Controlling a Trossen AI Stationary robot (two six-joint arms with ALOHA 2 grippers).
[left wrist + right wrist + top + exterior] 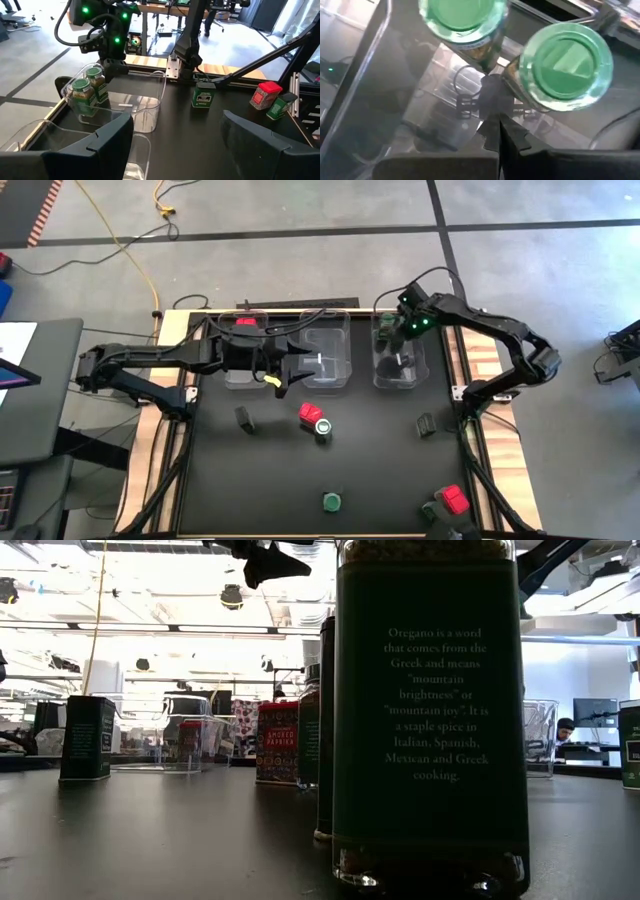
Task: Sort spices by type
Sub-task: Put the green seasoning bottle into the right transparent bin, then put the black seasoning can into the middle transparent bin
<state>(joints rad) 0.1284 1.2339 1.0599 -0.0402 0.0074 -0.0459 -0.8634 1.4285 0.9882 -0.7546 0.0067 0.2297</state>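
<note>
Two green-lidded jars (465, 15) (565, 65) stand upright on the floor of the right clear bin (400, 365). My right gripper (494, 129) is shut and points down into that bin, its tips by the gap between the jars. My left gripper (175, 145) hangs open over the left and middle bins (325, 360), nothing between its fingers. A red-topped spice (246, 322) lies in the left bin. Loose on the table are a red one (310, 413), a green-lidded jar (322, 426), dark tins (244, 418) (426, 424) and a green-lidded jar (332, 502). My right gripper comes from above with its fingers shut, the tips low between the two green-lidded jars. Whether they touch either jar or the bin floor, I cannot tell.
A red-topped spice (455, 499) and a dark one (432, 510) stand at the near right corner. The oregano jar (430, 710) fills the low view, with a smoked paprika box (278, 740) and a dark tin (88, 737) behind. The black table's middle holds a red-topped spice and a green-lidded jar.
</note>
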